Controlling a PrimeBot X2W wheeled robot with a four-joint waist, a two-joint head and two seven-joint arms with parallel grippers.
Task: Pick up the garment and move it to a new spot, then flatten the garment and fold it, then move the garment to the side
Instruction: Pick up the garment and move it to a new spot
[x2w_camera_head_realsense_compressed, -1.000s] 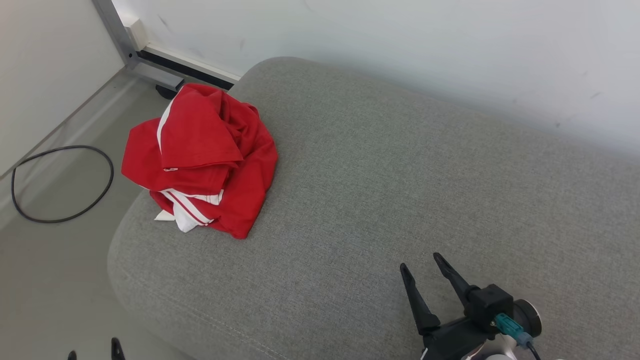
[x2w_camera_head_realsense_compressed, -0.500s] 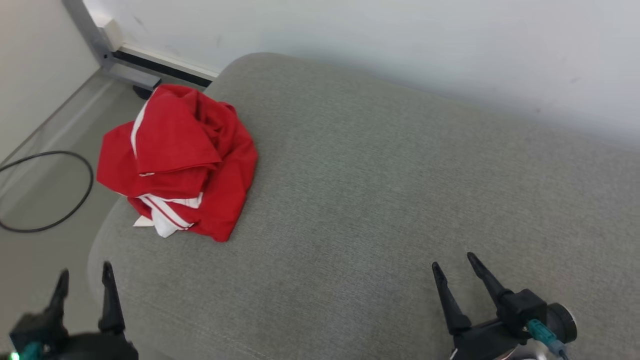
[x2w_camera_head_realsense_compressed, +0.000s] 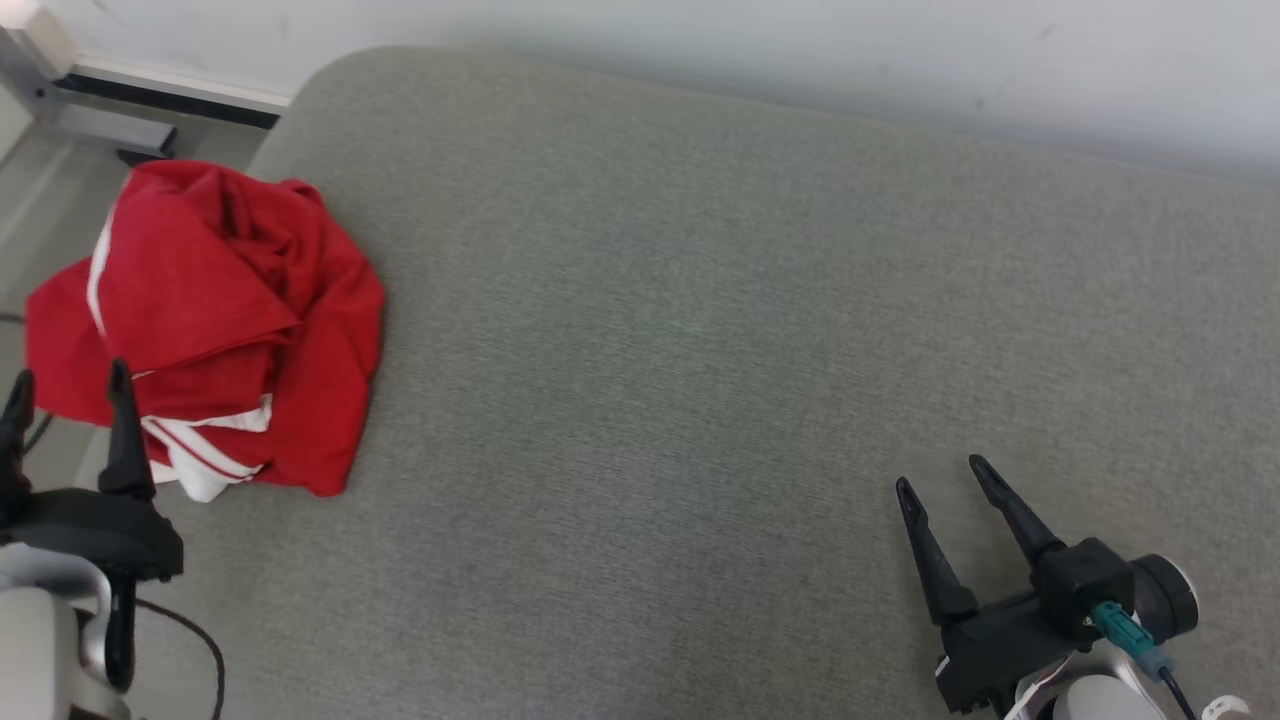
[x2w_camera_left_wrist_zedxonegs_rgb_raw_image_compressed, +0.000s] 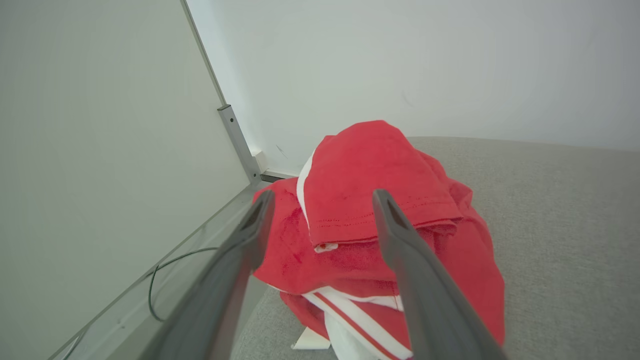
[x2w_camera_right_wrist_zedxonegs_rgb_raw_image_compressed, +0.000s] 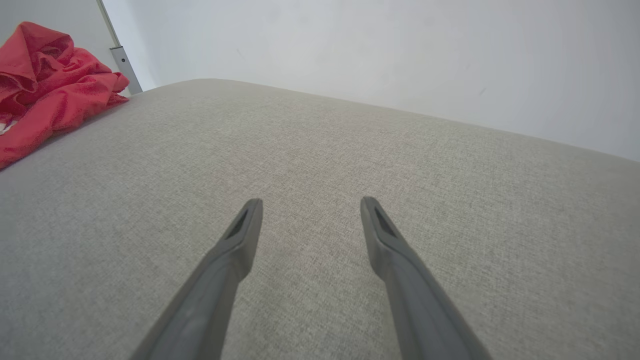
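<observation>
A crumpled red garment with white stripes (x2w_camera_head_realsense_compressed: 220, 320) lies heaped at the left end of a grey upholstered surface (x2w_camera_head_realsense_compressed: 700, 350), partly over its edge. My left gripper (x2w_camera_head_realsense_compressed: 65, 377) stands open just in front of the heap's near left side. In the left wrist view the garment (x2w_camera_left_wrist_zedxonegs_rgb_raw_image_compressed: 370, 200) fills the space beyond the spread fingers (x2w_camera_left_wrist_zedxonegs_rgb_raw_image_compressed: 395, 235), with nothing held between them. My right gripper (x2w_camera_head_realsense_compressed: 940, 472) is open over bare fabric at the lower right, far from the garment (x2w_camera_right_wrist_zedxonegs_rgb_raw_image_compressed: 45, 95).
A white wall (x2w_camera_head_realsense_compressed: 700, 40) runs along the far side of the surface. A metal frame post (x2w_camera_left_wrist_zedxonegs_rgb_raw_image_compressed: 237, 145) and a black cable (x2w_camera_left_wrist_zedxonegs_rgb_raw_image_compressed: 165, 270) lie on the floor at the left, past the surface's rounded end.
The head camera has swung right, shifting the whole picture leftward. My left gripper has risen from the bottom left edge up to the garment's near side. Both grippers remain open.
</observation>
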